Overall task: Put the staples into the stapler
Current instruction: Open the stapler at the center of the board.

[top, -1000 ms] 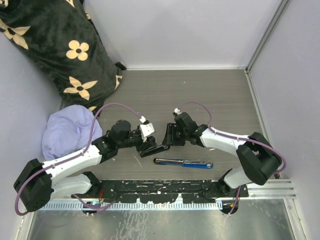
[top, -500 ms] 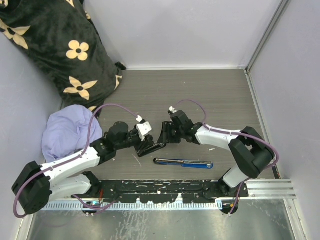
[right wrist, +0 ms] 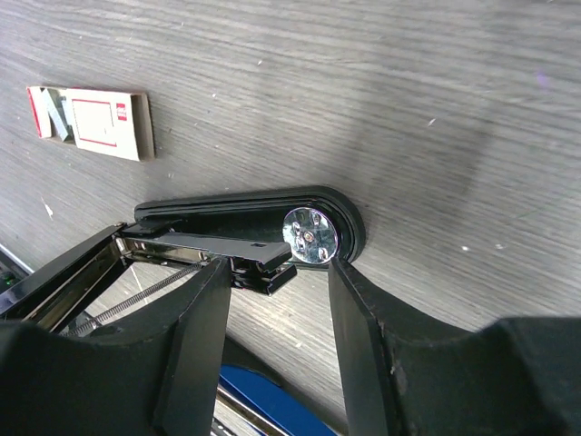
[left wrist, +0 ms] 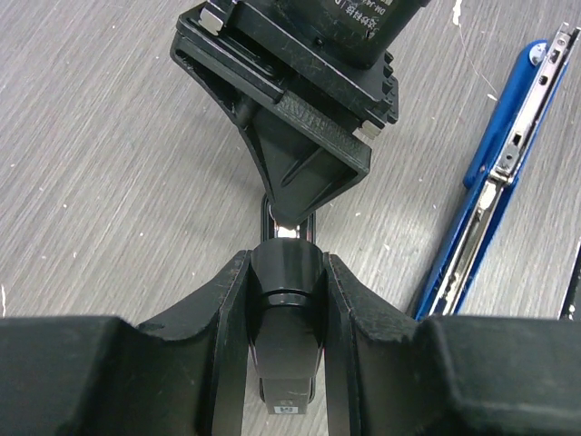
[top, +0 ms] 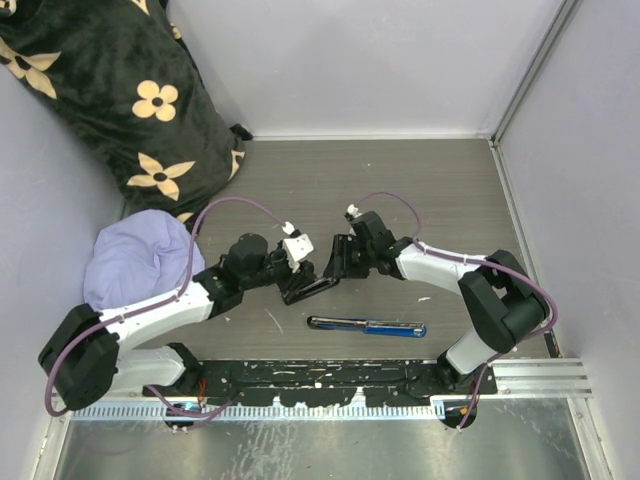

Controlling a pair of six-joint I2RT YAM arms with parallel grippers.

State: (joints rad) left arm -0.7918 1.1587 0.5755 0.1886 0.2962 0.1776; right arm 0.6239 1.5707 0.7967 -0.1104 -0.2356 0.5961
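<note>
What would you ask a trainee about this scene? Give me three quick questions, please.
1. True or false: a hand holds the blue stapler.
2. What does the left hand grip? A black stapler, B blue stapler, C staples.
3. Fill in: the staples lie on the ____.
Key: 1 false; 2 A; 3 table.
</note>
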